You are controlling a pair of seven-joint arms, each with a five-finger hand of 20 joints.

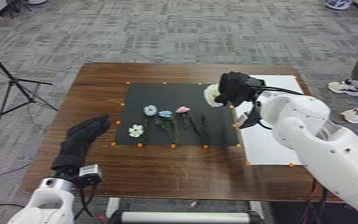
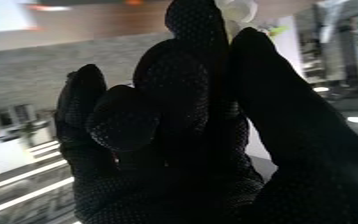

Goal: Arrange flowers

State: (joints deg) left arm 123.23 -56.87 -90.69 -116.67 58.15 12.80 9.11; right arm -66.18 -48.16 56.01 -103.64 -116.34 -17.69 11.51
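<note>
With its thumb and fingertips closed together, the right robot hand (image 1: 237, 89) has a white bloom (image 1: 213, 95), and what looks like its pale petals show blurred at the tips in the wrist view. The bloom sits on the hand's left side, above the dark mat's right edge. Down on that dark mat (image 1: 171, 94) lie a smaller white flower (image 1: 136, 131), two blue flowers (image 1: 151, 110) and a pink flower (image 1: 182, 109), stems toward the robot. Beside the mat is a white sheet (image 1: 269, 152), and here's the right arm (image 1: 310, 120) angled in over it from the lower right, bent inward. Over at the surface's (image 1: 189, 172) left side, the left robot hand (image 1: 86, 133) points forward, fingers relaxed, apart from the flowers.
</note>
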